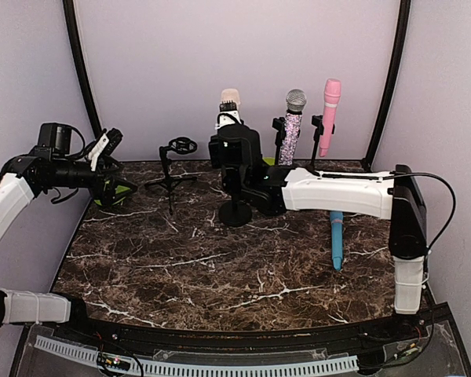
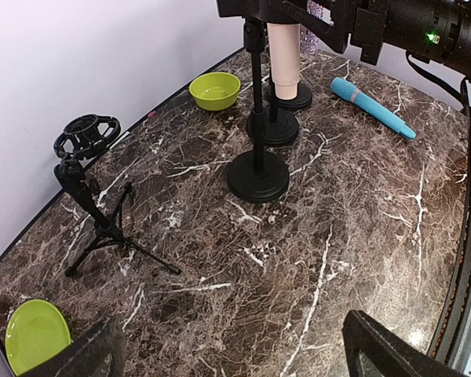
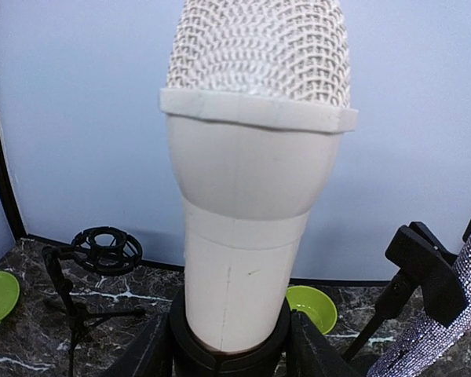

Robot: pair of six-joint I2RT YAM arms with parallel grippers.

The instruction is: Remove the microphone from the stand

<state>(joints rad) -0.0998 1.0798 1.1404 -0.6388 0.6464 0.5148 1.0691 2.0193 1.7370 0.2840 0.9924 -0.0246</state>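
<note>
You had the microphone upright in its stand on the surface, a tripod left of it, and a loose microphone lying to its right.

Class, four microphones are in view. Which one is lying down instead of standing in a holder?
The blue microphone lies flat on the table; the cream microphone, silver microphone and pink microphone stand upright in holders.

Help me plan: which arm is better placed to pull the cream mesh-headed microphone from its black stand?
Right: the right gripper straddles the cream mesh-headed microphone; the left gripper hovers far off leftward.
</note>
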